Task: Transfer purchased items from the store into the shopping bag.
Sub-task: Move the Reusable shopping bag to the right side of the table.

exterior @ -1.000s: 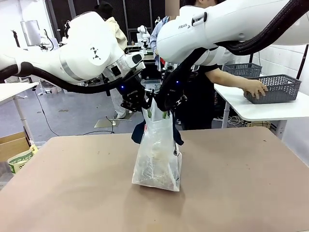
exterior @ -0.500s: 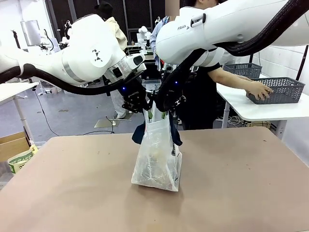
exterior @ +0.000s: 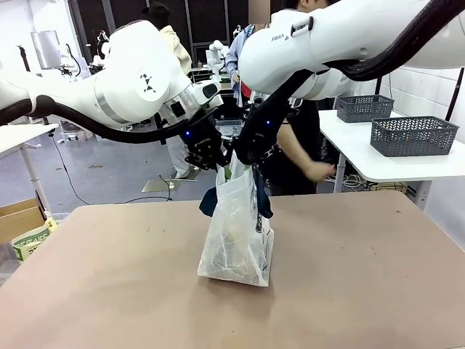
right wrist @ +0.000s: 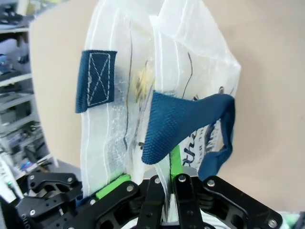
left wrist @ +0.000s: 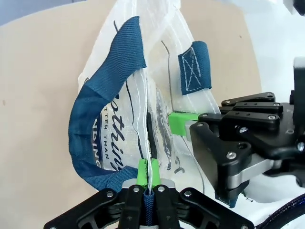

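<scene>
shopping bag (exterior: 236,233) stands upright at mid-desk (exterior: 102,291), translucent whitish plastic with navy strap handles (left wrist: 102,95) and dark print (left wrist: 116,124); left hand (exterior: 221,160) is clamped on one side of its rim, right hand (exterior: 244,165) pinched on the opposite side; contents read as a pale blur through the plastic; lettering is creased and partly unreadable.
</scene>
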